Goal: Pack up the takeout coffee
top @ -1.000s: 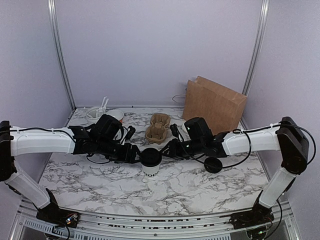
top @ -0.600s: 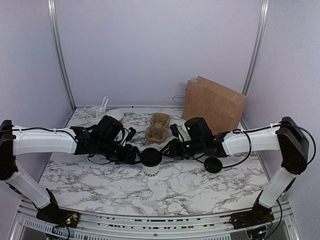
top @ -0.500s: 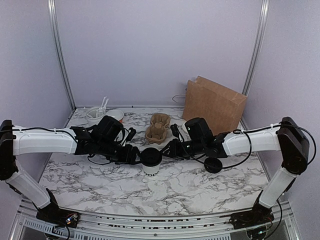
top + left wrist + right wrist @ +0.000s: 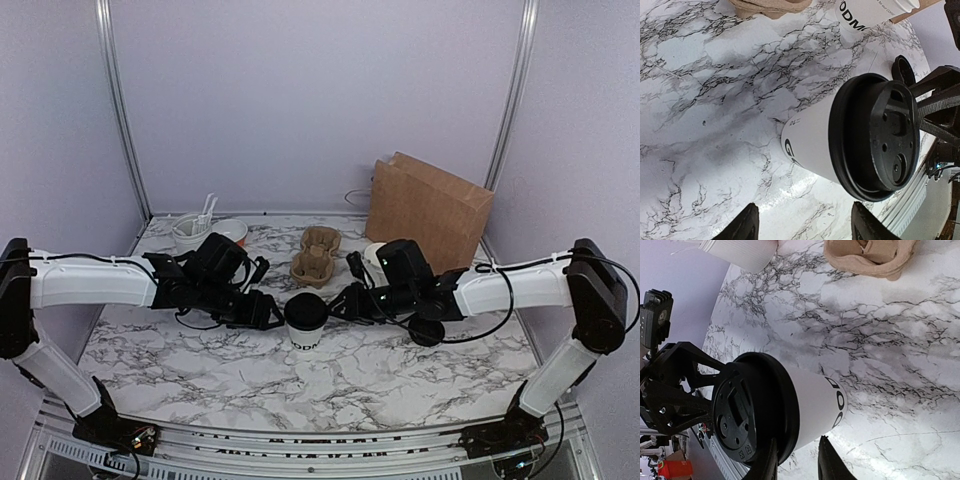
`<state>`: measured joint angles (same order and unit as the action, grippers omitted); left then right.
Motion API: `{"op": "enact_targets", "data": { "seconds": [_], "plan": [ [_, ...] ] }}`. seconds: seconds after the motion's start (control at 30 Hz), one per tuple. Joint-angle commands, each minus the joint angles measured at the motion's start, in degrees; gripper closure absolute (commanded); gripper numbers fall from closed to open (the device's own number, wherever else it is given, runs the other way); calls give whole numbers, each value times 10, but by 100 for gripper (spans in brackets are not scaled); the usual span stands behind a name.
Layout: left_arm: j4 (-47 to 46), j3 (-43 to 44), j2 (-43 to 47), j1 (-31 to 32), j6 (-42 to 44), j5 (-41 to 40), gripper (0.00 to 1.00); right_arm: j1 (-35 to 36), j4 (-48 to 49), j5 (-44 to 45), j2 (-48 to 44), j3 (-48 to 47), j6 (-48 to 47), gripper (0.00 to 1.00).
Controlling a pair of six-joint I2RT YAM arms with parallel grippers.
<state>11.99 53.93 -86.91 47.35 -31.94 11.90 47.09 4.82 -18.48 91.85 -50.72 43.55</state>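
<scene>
The takeout coffee (image 4: pixel 305 322), a white paper cup with black lettering and a black lid, stands upright mid-table. In the left wrist view its cup wall (image 4: pixel 810 145) and lid (image 4: pixel 875 135) sit just ahead of my left gripper (image 4: pixel 802 230), which is open and holds nothing. From above, the left gripper (image 4: pixel 262 308) is close on the cup's left and my right gripper (image 4: pixel 345 300) close on its right. In the right wrist view the coffee (image 4: pixel 810 405) lies beside the right gripper (image 4: pixel 799 465), whose narrow gap shows only table.
A brown paper bag (image 4: pixel 428 208) stands at the back right. A cardboard cup carrier (image 4: pixel 318 255) lies behind the coffee, with a lidless white cup (image 4: pixel 375 255) to its right. A loose black lid (image 4: pixel 428 330) lies under the right arm. A utensil holder (image 4: pixel 190 232) and a bowl (image 4: pixel 232 230) are back left.
The right arm has shifted slightly to the right and nearer. The coffee has edged a little to the right. The left gripper has barely moved.
</scene>
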Motion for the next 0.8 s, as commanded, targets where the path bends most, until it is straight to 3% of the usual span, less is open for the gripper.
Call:
{"op": "enact_targets", "data": {
  "seconds": [0.0, 0.77],
  "plan": [
    [18, 13, 2, -3, 9, -4, 37, 6, -16, 18, -19, -12, 1, 74],
    [14, 26, 9, -7, 1, 3, 36, -2, -10, 4, 8, -57, 1, 73]
  ]
}}
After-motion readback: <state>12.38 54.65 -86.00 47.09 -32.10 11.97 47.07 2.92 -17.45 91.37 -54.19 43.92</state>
